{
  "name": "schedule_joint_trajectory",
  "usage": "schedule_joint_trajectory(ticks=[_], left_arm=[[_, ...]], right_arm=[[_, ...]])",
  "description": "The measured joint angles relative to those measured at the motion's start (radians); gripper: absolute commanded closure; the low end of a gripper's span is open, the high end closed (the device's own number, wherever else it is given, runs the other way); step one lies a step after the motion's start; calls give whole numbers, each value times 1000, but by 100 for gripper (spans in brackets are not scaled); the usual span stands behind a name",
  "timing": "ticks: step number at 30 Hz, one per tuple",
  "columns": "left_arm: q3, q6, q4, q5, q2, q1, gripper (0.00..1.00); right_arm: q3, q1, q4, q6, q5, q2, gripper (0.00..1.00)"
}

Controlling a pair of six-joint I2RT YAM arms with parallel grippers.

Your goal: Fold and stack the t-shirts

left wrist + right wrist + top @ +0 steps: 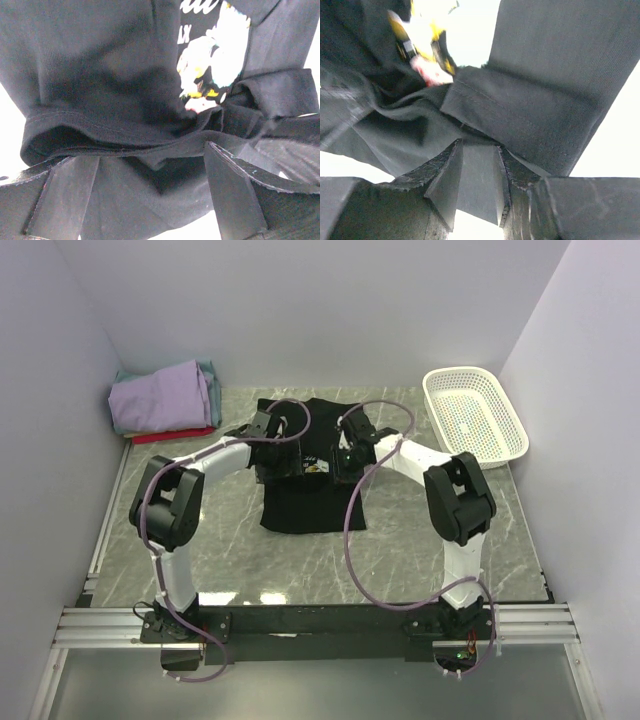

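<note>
Table [400, 550]: one. Arms: two. T-shirts: four.

One black t-shirt [305, 505] lies at mid-table. Its near part lies flat and its far part is gathered between the arms. The left jaws stand wide apart, released, with a loose hem fold of this shirt between them. The right jaws are nearly together, empty over a flat layer of the same shirt.

Far left corner: three folded t-shirts in one stack, lavender [160, 395] uppermost, with teal [210, 370] and red [175, 435] edges showing beneath. Far right: one white mesh basket [475, 410].
</note>
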Motion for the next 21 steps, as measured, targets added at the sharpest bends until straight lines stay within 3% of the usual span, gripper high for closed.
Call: schedule_joint_trajectory(ticks=[13,21], left_arm=[[45,33,-21,-90,36,67,9],[85,44,-31,-248,82,92,7]], right_arm=[[296,-81,-61,-32,56,175,62],[391,-174,-83,-34,78,231,61]])
